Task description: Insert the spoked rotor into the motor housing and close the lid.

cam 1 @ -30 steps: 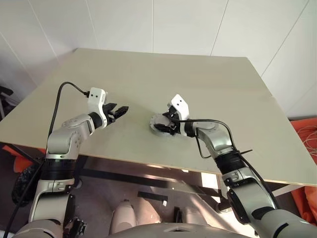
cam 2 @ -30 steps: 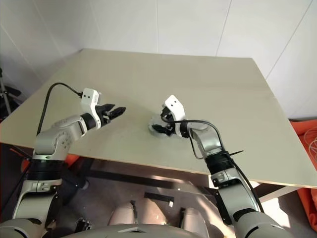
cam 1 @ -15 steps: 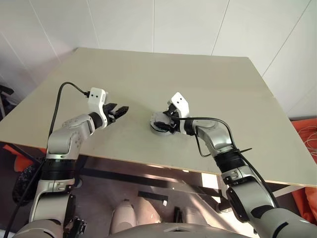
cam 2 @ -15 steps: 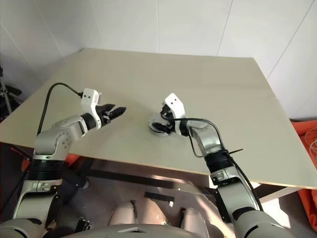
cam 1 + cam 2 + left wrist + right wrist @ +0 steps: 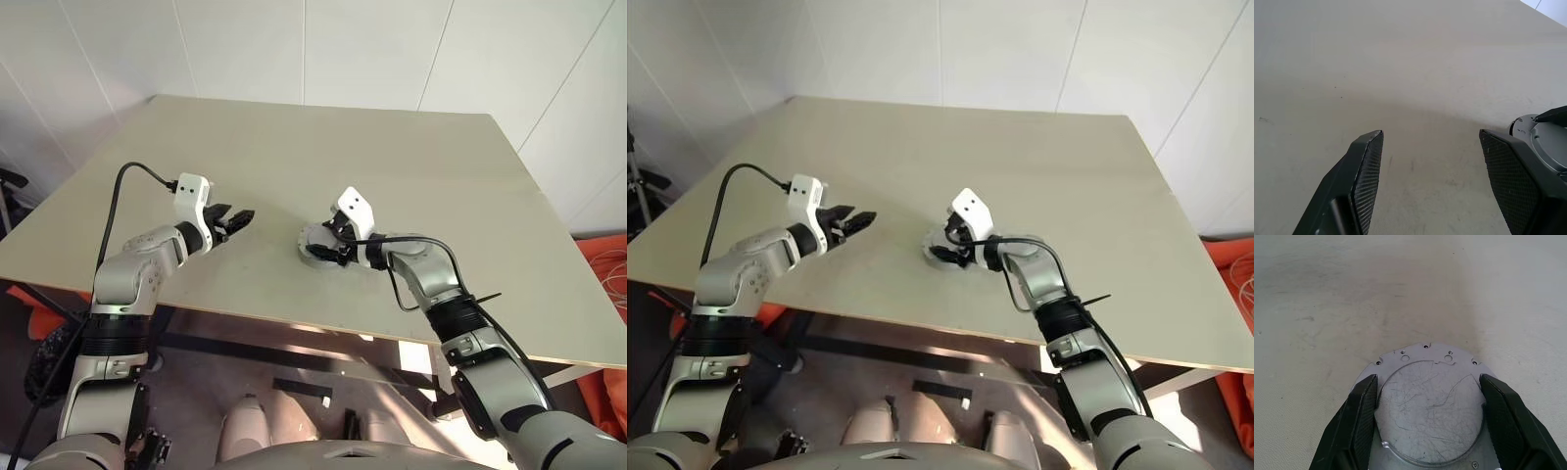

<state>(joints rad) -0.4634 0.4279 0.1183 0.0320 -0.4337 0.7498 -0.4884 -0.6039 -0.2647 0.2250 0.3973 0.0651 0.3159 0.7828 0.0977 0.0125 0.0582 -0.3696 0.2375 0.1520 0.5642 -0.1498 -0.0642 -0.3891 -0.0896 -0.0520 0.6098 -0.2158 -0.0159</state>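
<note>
Your right tool [image 5: 1422, 423] sits around the grey round part [image 5: 1429, 406] on the surface [image 5: 392, 166]; grip unclear. Looks like the lid, maybe already on the housing. Left tool [image 5: 1432, 178] open, empty, well apart. Rotor can't be confirmed.

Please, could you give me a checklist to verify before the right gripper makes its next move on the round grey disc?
1. Right gripper closed on the round scratched grey metal disc: cannot tell.
2. Disc lies flat on the beige table: ok.
3. Left gripper open, empty, apart from the disc: ok.
4. Spoked rotor already beneath the disc: cannot tell.
5. Disc fully seated: cannot tell.
</note>
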